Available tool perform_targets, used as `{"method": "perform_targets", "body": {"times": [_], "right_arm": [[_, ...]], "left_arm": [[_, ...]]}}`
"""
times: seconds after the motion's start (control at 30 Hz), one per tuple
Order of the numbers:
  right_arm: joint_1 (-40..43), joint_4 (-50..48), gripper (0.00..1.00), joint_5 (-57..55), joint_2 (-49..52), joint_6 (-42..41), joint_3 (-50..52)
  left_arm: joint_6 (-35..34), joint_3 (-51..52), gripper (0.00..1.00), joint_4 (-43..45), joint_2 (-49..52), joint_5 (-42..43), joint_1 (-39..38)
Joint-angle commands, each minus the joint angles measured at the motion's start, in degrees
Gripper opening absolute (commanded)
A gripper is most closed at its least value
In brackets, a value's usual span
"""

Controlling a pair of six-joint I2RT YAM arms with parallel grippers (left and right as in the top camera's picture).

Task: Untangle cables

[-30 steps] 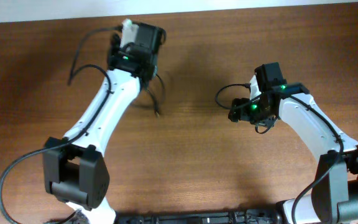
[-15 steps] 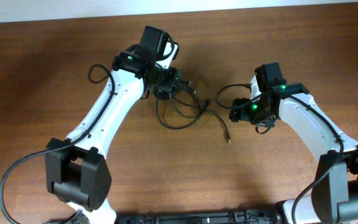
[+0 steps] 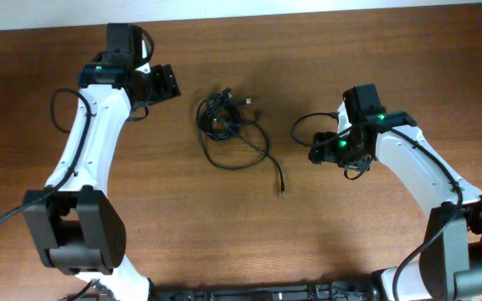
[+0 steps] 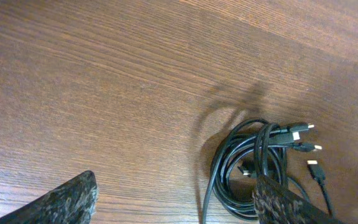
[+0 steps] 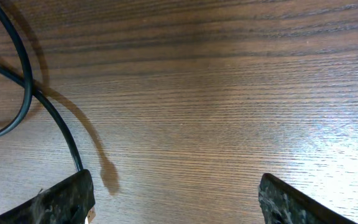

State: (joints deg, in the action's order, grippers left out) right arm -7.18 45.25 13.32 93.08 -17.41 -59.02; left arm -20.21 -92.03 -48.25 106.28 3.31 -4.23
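Nearest, the right gripper (image 3: 315,153) has not moved, its jaws spread over the desk (image 3: 224,251). Beyond it, the cables (image 3: 228,127) now lie released at the middle of the frame, still one coiled bundle. Farthest, the left gripper (image 3: 171,84) has pulled back to the upper left, jaws spread, so the untangling seems hardly begun.

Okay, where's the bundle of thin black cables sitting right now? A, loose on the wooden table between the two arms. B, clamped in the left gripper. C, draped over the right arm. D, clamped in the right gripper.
A: the coiled bundle of thin black cables lies on the brown wooden table between the arms. The left gripper and right gripper are both open with nothing between their fingers.
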Motion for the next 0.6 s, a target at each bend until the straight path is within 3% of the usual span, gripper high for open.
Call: {"method": "perform_targets", "body": {"times": [0.0, 0.1, 0.43, 0.57], "right_arm": [[0.1, 0.0, 0.84, -0.5, 0.1, -0.1, 0.0], [0.1, 0.0, 0.84, -0.5, 0.1, -0.1, 0.0], [0.1, 0.0, 0.84, -0.5, 0.1, 0.0, 0.0], [0.1, 0.0, 0.84, -0.5, 0.1, 0.0, 0.0]], "left_arm": [[1.9, 0.4, 0.82, 0.3, -1.1, 9.3, -0.4], [4.0, 0.5, 0.90, 0.2, -0.2, 12.2, -1.4], [3.8, 0.5, 0.90, 1.2, 12.6, 15.1, -8.9], [3.0, 0.5, 0.60, -4.9, 13.9, 6.4, -9.8]]}}
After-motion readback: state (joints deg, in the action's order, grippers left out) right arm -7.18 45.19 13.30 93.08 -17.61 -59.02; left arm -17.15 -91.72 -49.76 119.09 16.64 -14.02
